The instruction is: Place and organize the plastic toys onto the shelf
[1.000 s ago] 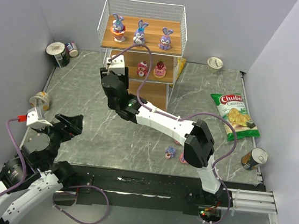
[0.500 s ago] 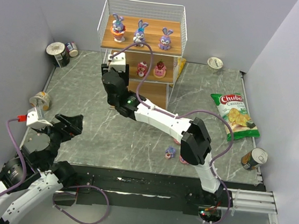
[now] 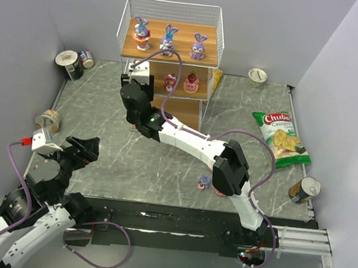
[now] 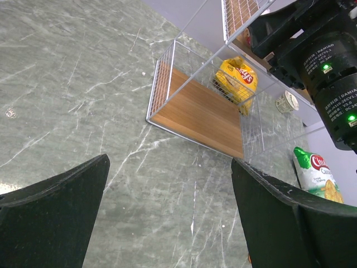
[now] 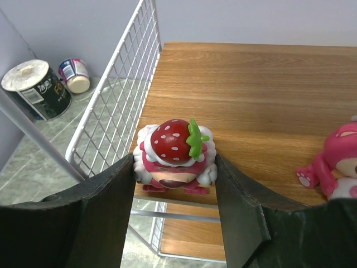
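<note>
Only the right wrist view shows the right gripper (image 5: 174, 164) clasping a strawberry-topped toy (image 5: 174, 142) on the shelf (image 5: 251, 84) edge; the left gripper (image 4: 170, 162) hangs spread wide above the counter (image 4: 67, 84).

The shelf (image 3: 181, 31) — a white wire rack with three brown boards — is stood upright at the far side. Three purple-blue bunnies (image 3: 168, 39) are lined up in a row on its top board. On the middle board two pink-red figures (image 3: 170, 82) are seen side by side, and a strawberry-topped figure (image 5: 173, 139) is set upright at the front left edge, clasped on both sides by the right gripper (image 5: 174, 163). Two small toys (image 3: 204, 183) — one purplish, one pink and partly hidden — are left close together, well in front of the shelf.
</note>
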Robot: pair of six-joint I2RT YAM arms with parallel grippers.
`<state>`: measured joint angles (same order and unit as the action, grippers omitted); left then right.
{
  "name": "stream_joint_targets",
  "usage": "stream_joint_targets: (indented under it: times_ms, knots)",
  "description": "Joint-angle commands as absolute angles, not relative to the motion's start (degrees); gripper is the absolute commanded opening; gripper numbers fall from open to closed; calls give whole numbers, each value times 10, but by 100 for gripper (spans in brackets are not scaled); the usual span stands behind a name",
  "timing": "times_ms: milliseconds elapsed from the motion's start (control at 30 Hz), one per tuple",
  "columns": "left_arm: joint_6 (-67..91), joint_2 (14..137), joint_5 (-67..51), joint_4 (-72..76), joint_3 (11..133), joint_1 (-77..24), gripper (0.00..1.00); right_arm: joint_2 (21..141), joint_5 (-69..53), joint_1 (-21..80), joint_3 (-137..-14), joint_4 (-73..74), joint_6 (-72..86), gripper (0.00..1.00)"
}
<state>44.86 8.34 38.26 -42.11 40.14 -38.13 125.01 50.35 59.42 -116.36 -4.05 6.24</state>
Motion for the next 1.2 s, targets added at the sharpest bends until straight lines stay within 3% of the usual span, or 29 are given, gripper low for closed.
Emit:
stream_joint_targets:
  times_ms: [0, 800, 1167]
  knots:
    - [451, 84, 388, -418, 411, -383, 96, 1261, 537, 585, -1184, -33, 53, 35]
    - [453, 86, 389, -419, 412, -383, 96, 1247, 525, 584, -1146, -73, 18, 72]
    - [454, 86, 391, -420, 411, -383, 96, 1215, 535, 594, -1102, -124, -10, 77]
